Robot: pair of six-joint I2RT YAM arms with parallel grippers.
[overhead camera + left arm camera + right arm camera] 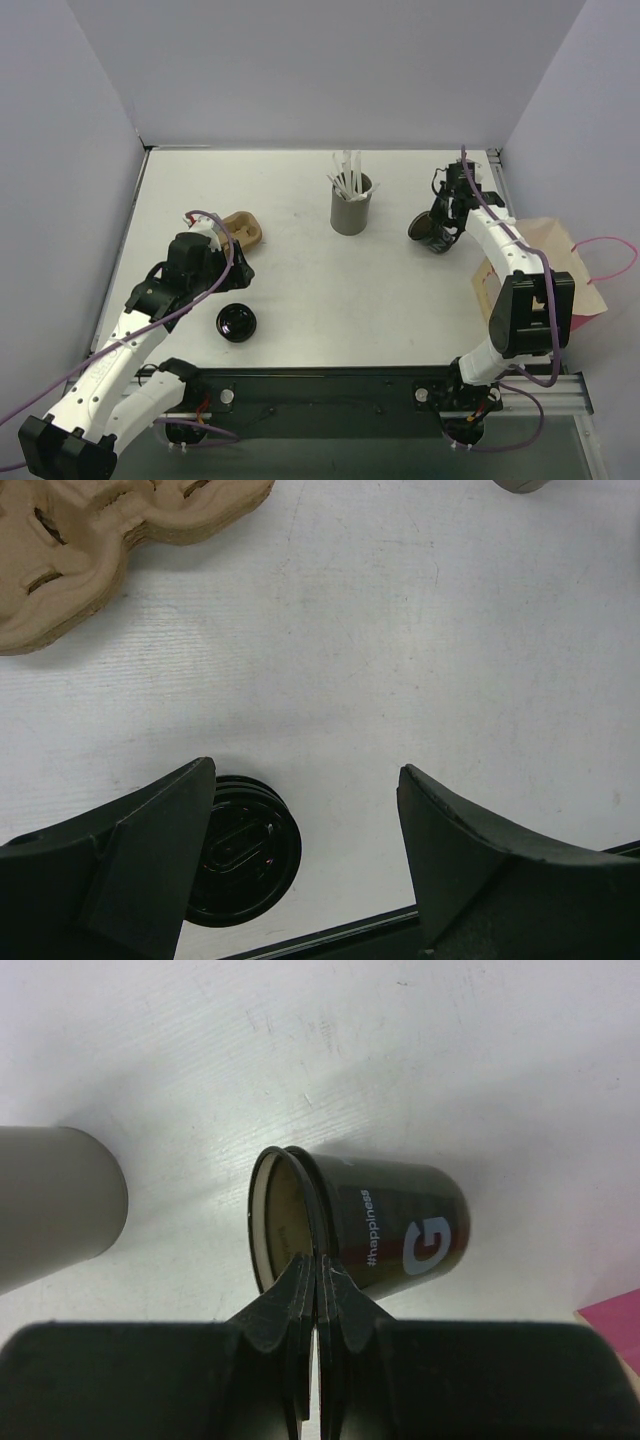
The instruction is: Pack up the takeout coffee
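**One cup gripped, nothing packed yet**

Two arms work over a white table (300, 300), and most of the job looks to lie ahead. At the table's right edge, beside the right arm, lies a flat tan paper bag (545, 250) with a pink cord trailing from it; nothing shows inside it. On the left side sits a brown cardboard carrier (245, 228), its cup wells empty as far as the wrist view shows. A grey straw holder (351, 212) full of white straws stands upright near the middle of the far side.

The takeout cup (400, 1230), dark with pale lettering on its wall, is at the far right of the table, between the straw holder and the bag and apart from both. The right gripper (318, 1260) has its jaws pinched together on the cup's rim, one finger inside the wall and one outside. The cup looks tilted in that hold; whether its base touches the table I cannot tell. It has no lid on.

The loose black lid (245, 855) lies flat near the front left. The left gripper (305, 770) hangs just above it with jaws spread wide, holding nothing.

By my reading, only the grasp on the cup is done. Lidding it, if that is wanted, and setting it into the carrier or bag remain.
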